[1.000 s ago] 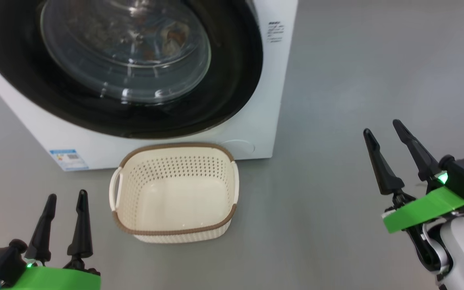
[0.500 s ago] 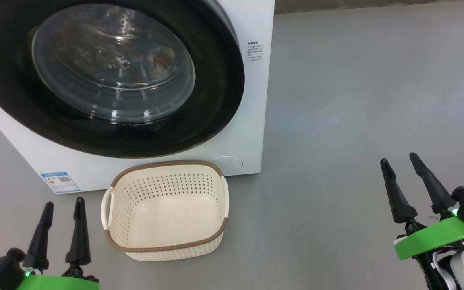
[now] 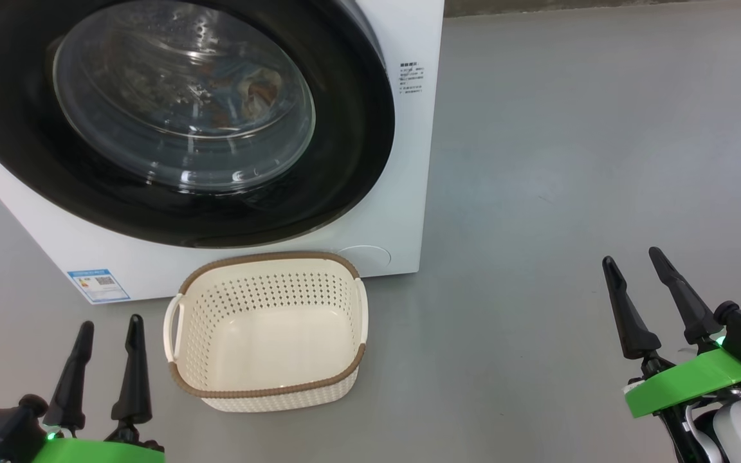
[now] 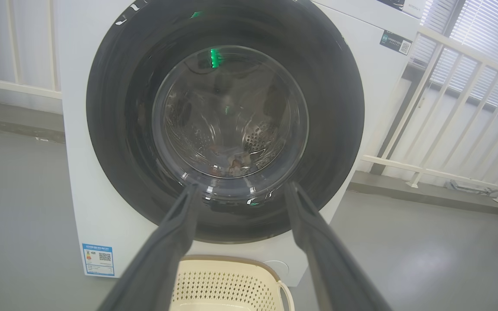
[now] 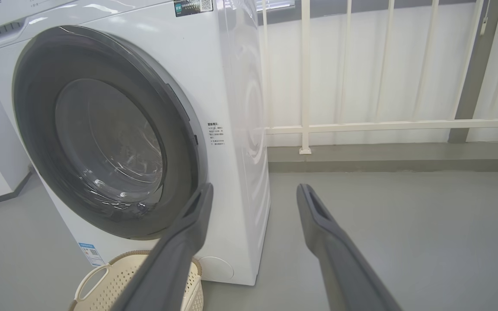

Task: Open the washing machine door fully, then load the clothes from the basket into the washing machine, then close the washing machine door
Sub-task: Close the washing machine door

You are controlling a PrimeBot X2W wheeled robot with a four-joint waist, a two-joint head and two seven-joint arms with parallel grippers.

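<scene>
The washing machine (image 3: 412,161) stands at the upper left, and the washing machine door (image 3: 351,161) lies shut against it, black rim flush. Through its glass bowl the clothes (image 3: 256,90) show as blue and orange-brown fabric inside the drum. The cream basket (image 3: 267,289) sits on the floor before the machine with nothing in it. My left gripper (image 3: 111,323) is open, low at the left beside the basket. My right gripper (image 3: 631,256) is open, well to the right over bare floor. In the left wrist view the left gripper (image 4: 241,186) points at the door (image 4: 331,129); in the right wrist view the right gripper (image 5: 255,186) points past the machine's corner (image 5: 240,108).
Grey floor (image 3: 570,161) stretches to the right of the machine. A white railing (image 5: 361,126) and a low kerb run behind the machine on its right. A blue label sticker (image 3: 99,285) marks the machine's lower left front.
The head camera has shifted, so the machine and basket sit lower in the picture. My right gripper has dropped lower at the right. Both grippers stay open and the door stays shut.
</scene>
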